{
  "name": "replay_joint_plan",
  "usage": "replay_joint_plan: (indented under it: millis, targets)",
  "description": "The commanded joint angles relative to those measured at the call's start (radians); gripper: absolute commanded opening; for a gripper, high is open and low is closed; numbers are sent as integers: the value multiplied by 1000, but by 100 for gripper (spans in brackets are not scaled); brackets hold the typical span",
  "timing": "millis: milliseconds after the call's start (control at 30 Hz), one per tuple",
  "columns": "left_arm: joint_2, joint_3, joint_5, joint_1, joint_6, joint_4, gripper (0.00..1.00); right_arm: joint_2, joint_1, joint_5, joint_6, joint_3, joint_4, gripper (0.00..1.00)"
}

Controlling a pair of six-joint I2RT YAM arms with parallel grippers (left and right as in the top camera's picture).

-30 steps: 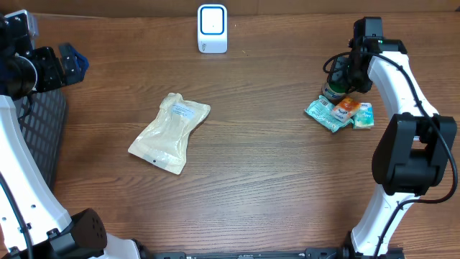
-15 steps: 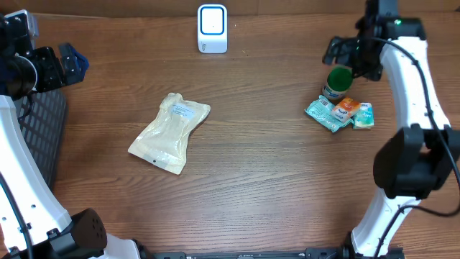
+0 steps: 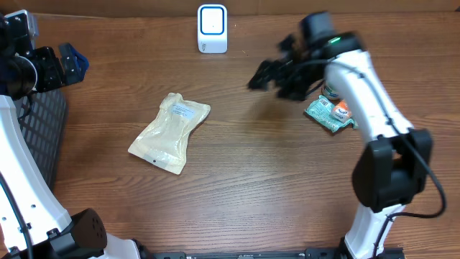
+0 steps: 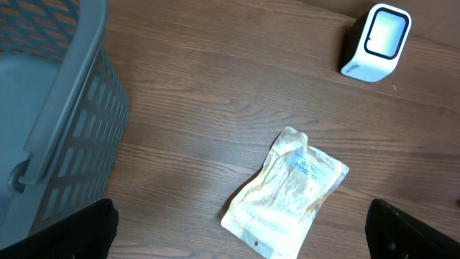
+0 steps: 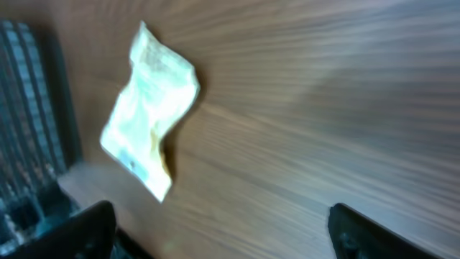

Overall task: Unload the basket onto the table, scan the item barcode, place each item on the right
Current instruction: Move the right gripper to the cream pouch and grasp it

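Observation:
A cream pouch [image 3: 171, 133] lies flat left of the table's middle, with a white label near its far end. The white scanner [image 3: 212, 29] stands at the back edge. My right gripper [image 3: 272, 83] hovers open and motion-blurred right of the pouch, holding nothing. In the right wrist view the pouch [image 5: 147, 111] sits ahead at upper left, beyond the wide fingers [image 5: 374, 230]. My left gripper [image 3: 72, 61] stays open at the far left. Its wrist view shows the pouch [image 4: 286, 193] and the scanner [image 4: 376, 42].
A grey slatted basket [image 3: 39, 137] stands along the left edge, also the basket [image 4: 50, 93] in the left wrist view. Teal and orange packets [image 3: 327, 114] lie piled at the right, partly under my right arm.
My right gripper opened at the green-capped bottle by the packets, lifted away and swung left toward the table's middle. The left arm and the pouch have not moved.

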Motion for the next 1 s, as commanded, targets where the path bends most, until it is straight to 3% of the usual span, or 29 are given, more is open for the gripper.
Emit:
replay_joint_plan:
  millis: [0, 133, 367, 700, 967]
  targets:
    - [3, 3, -2, -7, 11, 1, 100, 3, 101, -30, 122, -104, 111, 83]
    - [3, 3, -2, -7, 11, 1, 100, 3, 220, 13, 296, -221, 317, 74]
    - [3, 3, -2, -7, 11, 1, 100, 3, 388, 230, 568, -365, 579, 70]
    - [3, 3, -2, -7, 11, 1, 100, 60, 519, 324, 632, -418, 883, 69]
    - [3, 3, -2, -7, 11, 1, 100, 158, 531, 328, 697, -418, 963, 69]
